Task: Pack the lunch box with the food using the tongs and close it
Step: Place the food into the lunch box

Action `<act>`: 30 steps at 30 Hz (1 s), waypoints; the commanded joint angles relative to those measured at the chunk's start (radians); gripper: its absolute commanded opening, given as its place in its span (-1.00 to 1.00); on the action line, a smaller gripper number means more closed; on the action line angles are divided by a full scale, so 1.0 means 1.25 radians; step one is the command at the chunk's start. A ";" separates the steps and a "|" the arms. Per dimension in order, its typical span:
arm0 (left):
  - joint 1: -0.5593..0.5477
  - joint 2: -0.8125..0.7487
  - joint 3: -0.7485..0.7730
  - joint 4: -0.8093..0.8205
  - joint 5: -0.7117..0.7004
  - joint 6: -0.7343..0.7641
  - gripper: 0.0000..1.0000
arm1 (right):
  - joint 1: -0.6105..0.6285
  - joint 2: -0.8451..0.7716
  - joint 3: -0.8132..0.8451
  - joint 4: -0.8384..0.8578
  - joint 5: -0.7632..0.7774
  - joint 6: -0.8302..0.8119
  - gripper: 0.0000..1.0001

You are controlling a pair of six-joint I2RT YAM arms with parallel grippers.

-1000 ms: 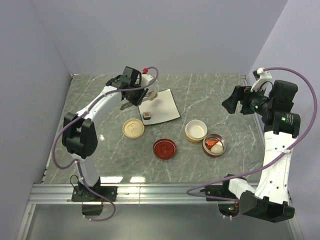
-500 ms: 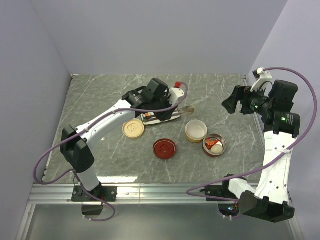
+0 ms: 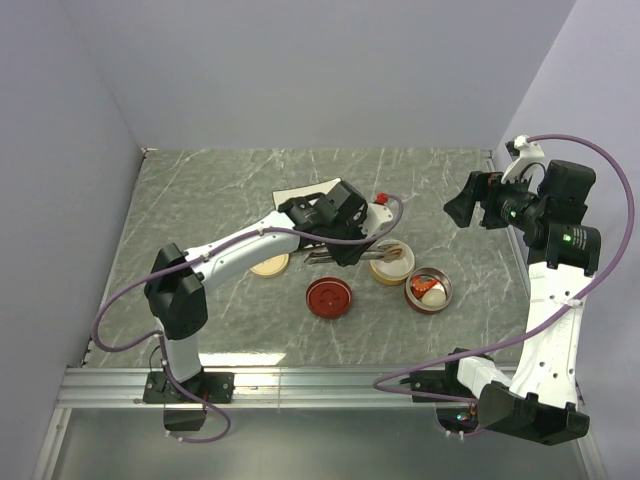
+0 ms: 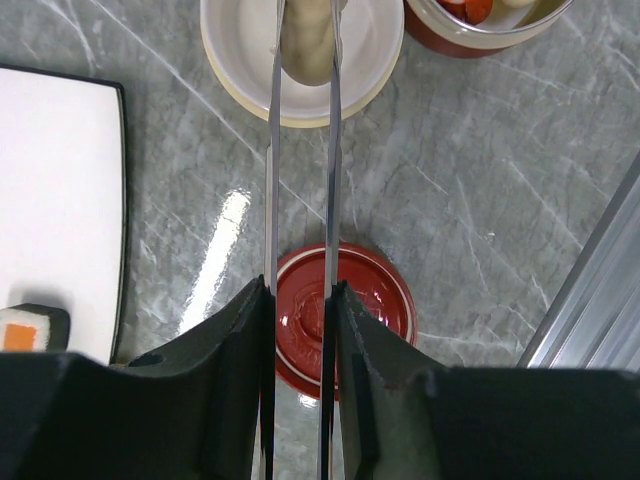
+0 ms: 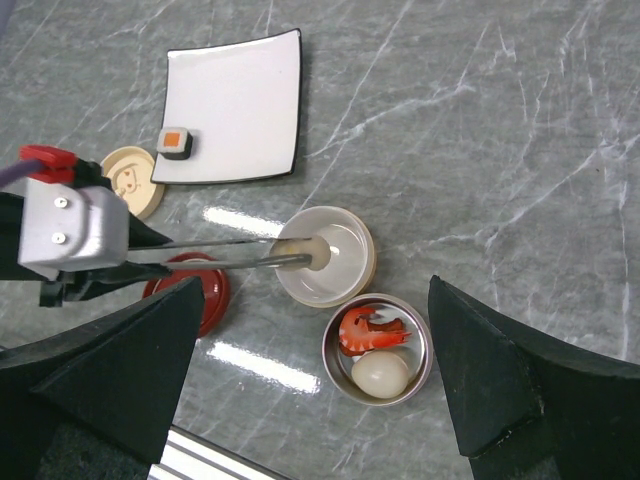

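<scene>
The beige ball [image 4: 305,45] is being put into the lunch box. The tongs [image 4: 272,150] are held by the left tool [image 4: 298,300], which is squeezed narrow on their two thin arms. The ball is pinched between the tips of the tongs, right over the cream bowl [image 5: 348,250]. From these views it cannot be told if the ball is touching the bottom of the bowl. The red shrimp [image 5: 368,330] and the white egg [image 5: 380,375] are already lying in the metal bowl [image 5: 328,352] just beside it. The sushi roll [image 5: 175,143] is sitting on the white plate [image 5: 245,110], well apart from the bowls, so it is not yet packed. The red lid [image 4: 370,300] and the cream lid [image 5: 125,175] are lying on the counter [image 3: 200,200], so nothing is closed yet. The right tool [image 3: 468,203] is held up high at the side, spread wide, with nothing in it. For the next move, the left tool probably needs to be loosened a little, so that the tongs are let apart and the ball is dropped into the cream bowl. It should be done low and slowly, because a round thing can easily roll out. After that, the sushi roll is likely to be fetched.
</scene>
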 commanded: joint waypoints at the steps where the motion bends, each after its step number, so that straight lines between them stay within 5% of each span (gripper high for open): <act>1: -0.008 0.011 0.017 0.014 -0.010 -0.008 -0.39 | -0.007 -0.012 0.001 0.017 -0.002 -0.003 0.99; 30: -0.023 0.115 0.118 -0.073 0.061 0.023 -0.01 | -0.007 -0.023 -0.015 0.025 0.009 -0.003 0.99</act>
